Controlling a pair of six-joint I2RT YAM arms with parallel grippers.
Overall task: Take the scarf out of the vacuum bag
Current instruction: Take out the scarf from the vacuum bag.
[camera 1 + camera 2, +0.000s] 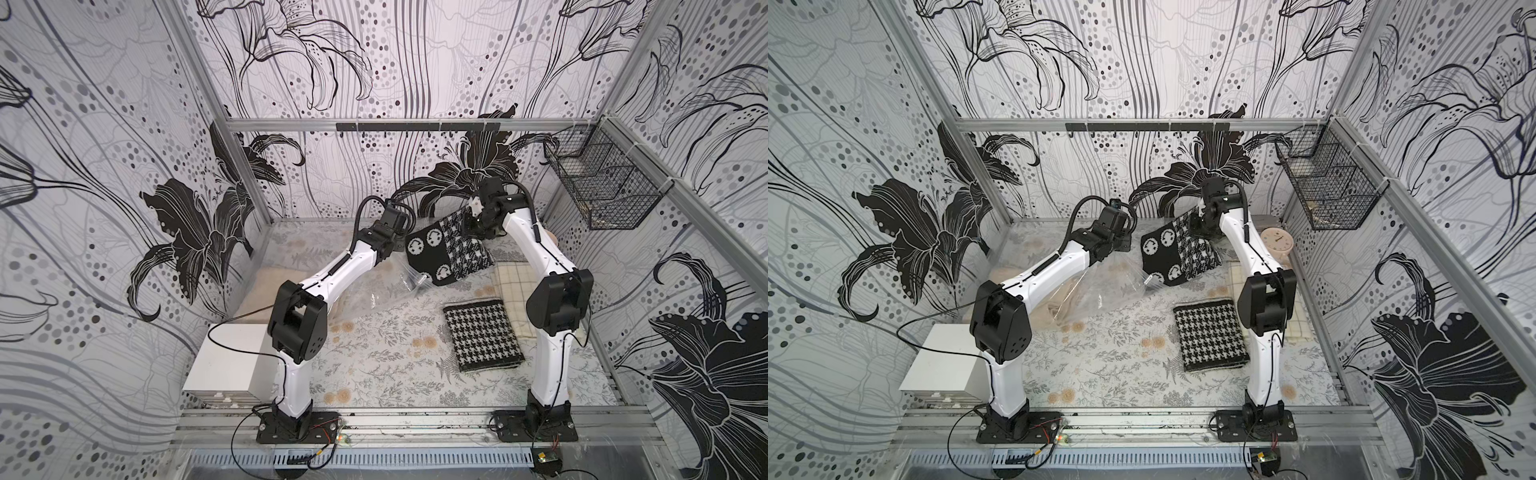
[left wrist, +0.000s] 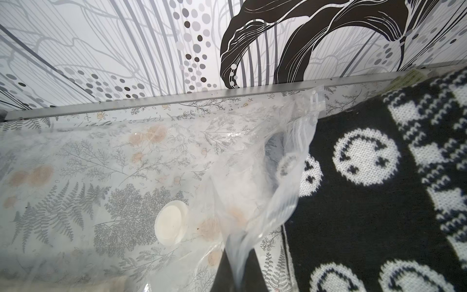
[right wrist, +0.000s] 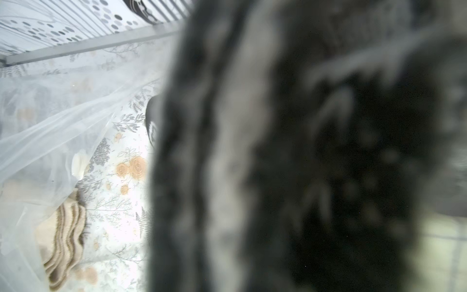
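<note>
The scarf point(image 1: 444, 249) is a black and white knit with round faces and a houndstooth panel. It hangs tilted at the back of the table, also seen in the other top view point(image 1: 1173, 253). My right gripper point(image 1: 471, 224) is shut on its upper edge, and the blurred knit point(image 3: 303, 151) fills the right wrist view. The vacuum bag point(image 1: 374, 293) is clear crinkly plastic with a round white valve disc point(image 2: 170, 223). My left gripper point(image 2: 237, 278) is shut on a fold of the bag's mouth. One corner of the scarf point(image 2: 288, 164) shows through the plastic there.
A second folded houndstooth textile point(image 1: 482, 334) lies mid-table, with a cream checked cloth point(image 1: 515, 291) beside it under the right arm. A beige knit point(image 3: 63, 235) lies by the bag. A white box point(image 1: 228, 357) stands front left, a wire basket point(image 1: 602, 183) hangs on the right wall, and a clock point(image 1: 1277, 241) sits at the back right.
</note>
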